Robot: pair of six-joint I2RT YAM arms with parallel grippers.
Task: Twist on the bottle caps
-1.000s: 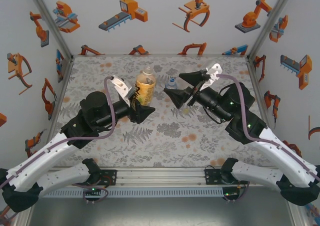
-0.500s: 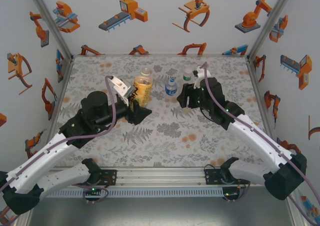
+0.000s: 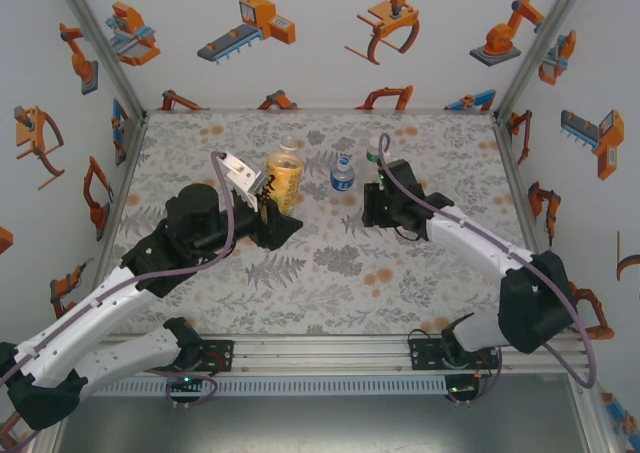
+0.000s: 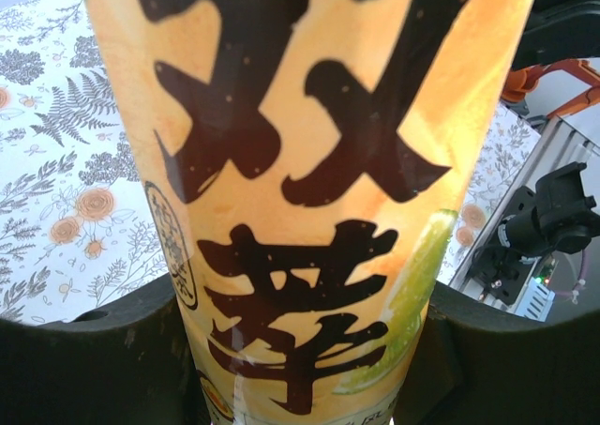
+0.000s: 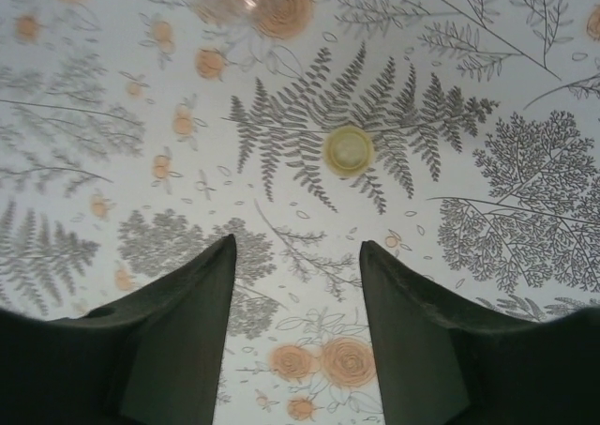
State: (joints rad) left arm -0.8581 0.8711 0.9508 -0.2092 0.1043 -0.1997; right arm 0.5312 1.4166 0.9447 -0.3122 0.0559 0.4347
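The yellow-labelled bottle (image 3: 285, 178) is held up in the air left of centre, and my left gripper (image 3: 270, 211) is shut on its lower body. In the left wrist view its label with dark characters (image 4: 309, 190) sits between both fingers (image 4: 94, 359). The blue-labelled bottle (image 3: 342, 173) stands free to its right. The green-white bottle (image 3: 374, 154) stands just behind my right arm. My right gripper (image 3: 374, 211) points down at the mat, open, with nothing between its fingers (image 5: 202, 312). A pale yellowish bottle cap (image 5: 349, 149) lies flat on the mat just ahead of the right gripper (image 5: 298, 247).
The floral mat (image 3: 330, 273) covers the table. White walls with orange robot pictures close in the back and both sides (image 3: 320, 43). A metal rail (image 3: 320, 358) runs along the near edge between the arm bases.
My right arm has swung from a low, sideways pose near the blue-labelled bottle to pointing down at the mat, its jaws narrowing. The left gripper and yellow bottle have barely moved.
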